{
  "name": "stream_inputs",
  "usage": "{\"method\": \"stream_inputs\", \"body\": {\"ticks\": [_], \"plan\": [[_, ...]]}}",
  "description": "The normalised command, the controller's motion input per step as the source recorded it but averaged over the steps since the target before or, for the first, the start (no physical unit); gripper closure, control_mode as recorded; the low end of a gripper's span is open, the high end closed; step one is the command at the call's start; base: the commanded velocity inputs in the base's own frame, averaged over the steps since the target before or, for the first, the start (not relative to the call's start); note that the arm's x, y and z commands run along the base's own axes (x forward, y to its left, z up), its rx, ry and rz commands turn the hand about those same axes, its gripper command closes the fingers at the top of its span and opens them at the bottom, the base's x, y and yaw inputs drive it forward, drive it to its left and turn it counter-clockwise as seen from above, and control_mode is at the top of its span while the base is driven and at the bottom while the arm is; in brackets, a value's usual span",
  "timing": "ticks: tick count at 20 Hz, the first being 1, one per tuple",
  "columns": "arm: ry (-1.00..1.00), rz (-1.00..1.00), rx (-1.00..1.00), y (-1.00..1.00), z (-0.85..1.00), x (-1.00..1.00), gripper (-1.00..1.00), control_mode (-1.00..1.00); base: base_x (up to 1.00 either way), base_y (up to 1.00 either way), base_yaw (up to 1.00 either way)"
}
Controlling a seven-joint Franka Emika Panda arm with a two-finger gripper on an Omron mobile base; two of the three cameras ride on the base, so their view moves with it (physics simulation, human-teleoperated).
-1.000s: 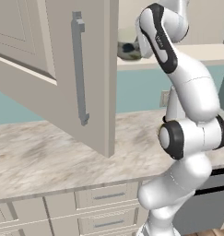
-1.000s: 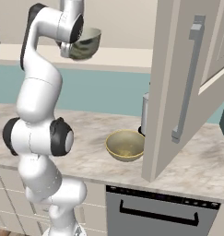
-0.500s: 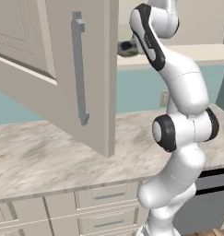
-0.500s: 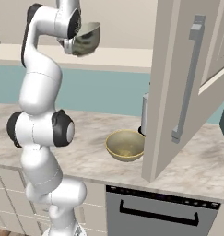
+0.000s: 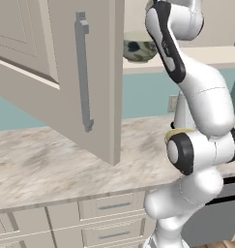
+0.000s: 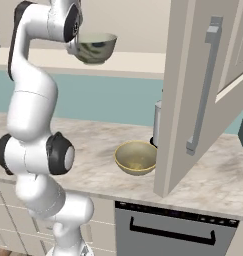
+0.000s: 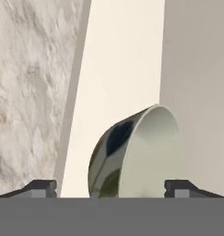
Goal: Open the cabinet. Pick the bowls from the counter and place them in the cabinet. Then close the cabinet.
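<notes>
The greyish-white bowl (image 5: pixel 138 46) with dark blue floral marks rests on the cabinet's lower shelf (image 5: pixel 220 57), beside the hand. In the right base view this bowl (image 6: pixel 95 47) sits at the shelf's front edge. In the hand view my gripper (image 7: pixel 112 186) is open, its fingertips (image 7: pixel 38 186) wide apart, and the bowl (image 7: pixel 141 152) stands between them. The tan-yellow bowl (image 6: pixel 136 157) sits on the counter (image 6: pixel 88 145), below the open cabinet door (image 6: pixel 193 90). That door (image 5: pixel 66 72) swings out over the counter (image 5: pixel 41 164).
A metal canister (image 6: pixel 157 124) stands behind the tan bowl, partly hidden by the door. The open doors jut out over the worktop on both sides of the arm. Drawers (image 5: pixel 109 206) and a dark appliance front (image 6: pixel 173 230) lie below the counter.
The jaws have gone from shut on the floral bowl to wide open, leaving the bowl on the shelf. The arm has shifted slightly away from the cabinet.
</notes>
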Motion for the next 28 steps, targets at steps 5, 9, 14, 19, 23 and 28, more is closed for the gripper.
{"method": "stream_inputs", "body": {"ticks": [5, 9, 14, 19, 23, 28], "plan": [[-0.34, 0.00, -0.01, -0.13, 0.05, -1.00, -1.00, -1.00, 0.00, 0.00, 0.00], [-0.04, -0.06, 0.00, -0.13, 0.10, -1.00, -1.00, -1.00, 0.00, 0.00, 0.00], [0.18, -0.22, 0.00, -0.10, 0.00, -1.00, -1.00, -1.00, 0.00, 0.00, 0.00], [0.23, -0.40, 0.14, -0.30, 0.35, -1.00, -1.00, -1.00, 0.00, 0.00, 0.00], [0.19, -0.52, 0.34, -0.28, 0.29, -1.00, -1.00, -1.00, 0.00, 0.00, 0.00], [0.13, -0.61, 0.32, -0.03, -0.33, -1.00, -1.00, -1.00, 0.00, 0.00, 0.00]]}}
